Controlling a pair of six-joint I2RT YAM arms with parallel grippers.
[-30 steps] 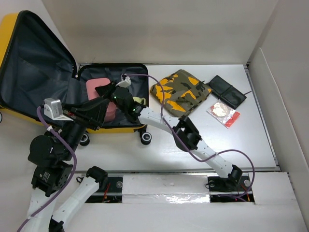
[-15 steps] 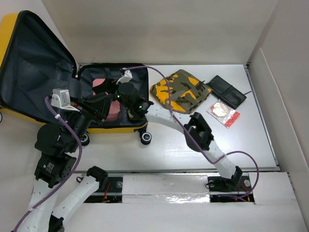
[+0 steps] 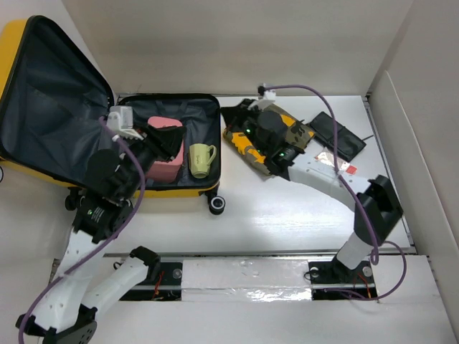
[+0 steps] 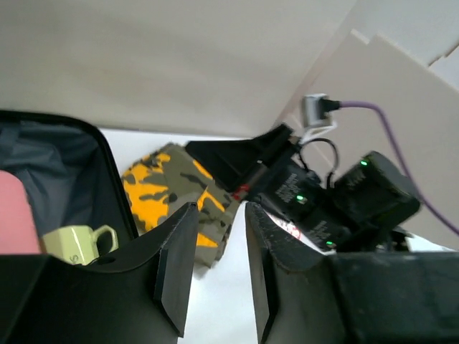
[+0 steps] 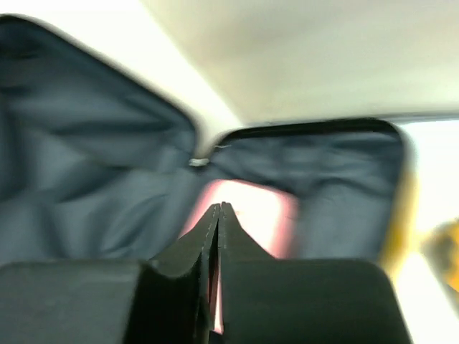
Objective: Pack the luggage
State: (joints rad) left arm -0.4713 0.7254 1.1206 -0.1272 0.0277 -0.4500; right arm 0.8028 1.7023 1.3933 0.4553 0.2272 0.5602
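Note:
The yellow luggage (image 3: 50, 93) lies open at the left, its lid leaning against the wall. Its dark lined base holds a pink boxy case (image 3: 163, 165) and a pale green mug (image 3: 201, 159). My left gripper (image 3: 171, 140) is open and empty, hovering over the pink case. In the left wrist view my left gripper (image 4: 219, 209) points past the mug (image 4: 75, 241) toward the camouflage pouch (image 4: 176, 188). My right gripper (image 3: 233, 115) is shut and empty above the pouch's (image 3: 276, 147) left end. In the right wrist view my right gripper (image 5: 219, 208) faces the luggage lining (image 5: 86, 158) and the pink case (image 5: 258, 215).
A black flat case (image 3: 338, 133) and a red-and-white packet (image 3: 336, 166) lie on the table to the right of the pouch. The luggage's wheels (image 3: 216, 203) stick out at its near edge. White walls enclose the table at the back and right.
My right gripper has pulled out of the luggage to the right, over the camouflage pouch. The green mug now lies uncovered in the luggage. My left gripper has moved down over the pink case.

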